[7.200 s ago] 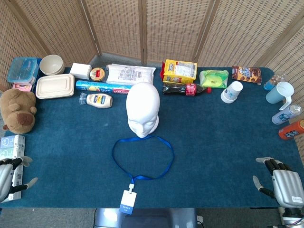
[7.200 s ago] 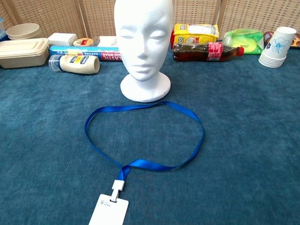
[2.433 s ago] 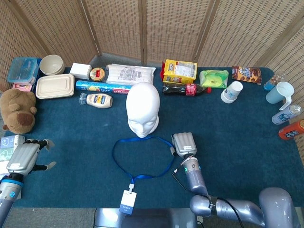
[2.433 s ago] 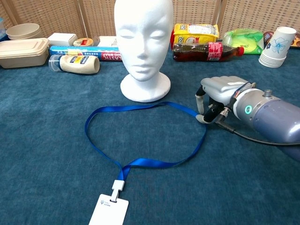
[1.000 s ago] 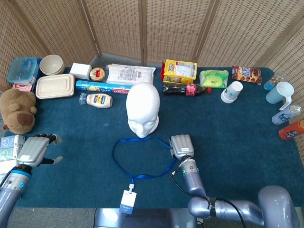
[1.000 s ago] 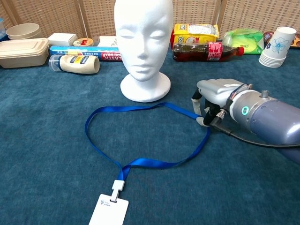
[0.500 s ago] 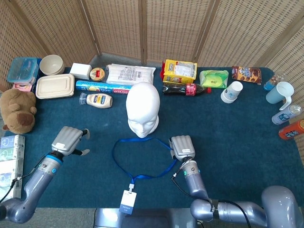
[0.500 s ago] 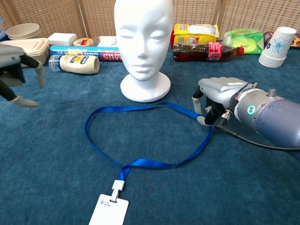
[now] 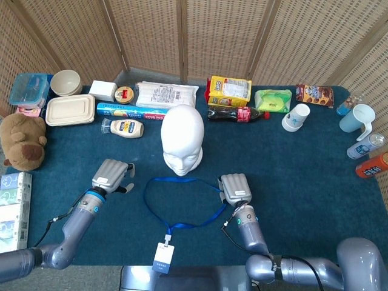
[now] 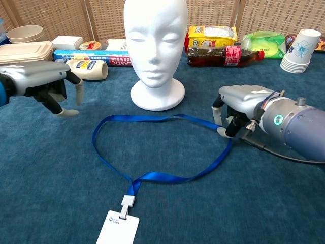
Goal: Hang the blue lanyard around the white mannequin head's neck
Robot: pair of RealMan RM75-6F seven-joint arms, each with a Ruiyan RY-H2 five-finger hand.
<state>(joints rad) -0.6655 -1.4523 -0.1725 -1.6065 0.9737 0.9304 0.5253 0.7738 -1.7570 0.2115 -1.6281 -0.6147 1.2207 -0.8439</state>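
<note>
Wicker screens back a table covered in blue cloth (image 9: 291,176), with food packs, a cola bottle (image 9: 237,114) and paper cups (image 9: 296,117) lined along the far edge, out of the working space. Standing at the centre is the white mannequin head (image 9: 182,140), upright and facing the near edge. Its neck is bare, so the hanging has not begun.

Just near of its base lies the blue lanyard (image 10: 152,147), spread flat as an open loop, with its white badge (image 10: 118,227) at the near edge. At the loop's right side the right hand (image 10: 238,114) presses down with curled fingers, apparently pinching the strap (contact looks real in the chest view, though the grip itself is partly hidden). Hovering left of the loop, the left hand (image 10: 43,85) has loosely spread fingers and holds nothing. Probably it is placed to take the opposite side, since two grips would keep the loop wide enough to pass over the head.
</note>
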